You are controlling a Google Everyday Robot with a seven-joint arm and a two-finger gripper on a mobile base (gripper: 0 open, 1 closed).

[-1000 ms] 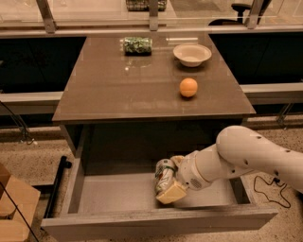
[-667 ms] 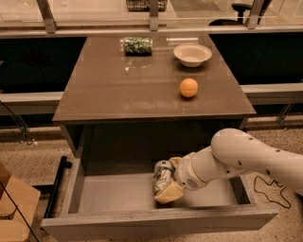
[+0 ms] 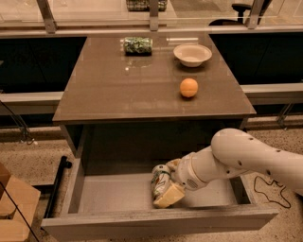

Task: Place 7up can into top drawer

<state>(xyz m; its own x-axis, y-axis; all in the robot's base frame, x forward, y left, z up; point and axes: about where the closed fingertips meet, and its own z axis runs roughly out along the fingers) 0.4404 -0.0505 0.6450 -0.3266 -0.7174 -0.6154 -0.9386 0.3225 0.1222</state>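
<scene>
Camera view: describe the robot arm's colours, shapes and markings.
The arm is a thick, smooth white tube dotted with small dark holes. Its claw, in the top drawer shut on the 7up can, has blunt tan fingers.

You're looking at an office-style lab: an office chair (image 3: pixel 241 8) past the table's (image 3: pixel 118 90) far right corner, a glass partition (image 3: pixel 94 9) along its far edge, cables (image 3: pixel 267 186) on speckled floor (image 3: pixel 38 142). The gripper (image 3: pixel 165 191) sits inside the drawer (image 3: pixel 156 224) under the near edge.
</scene>
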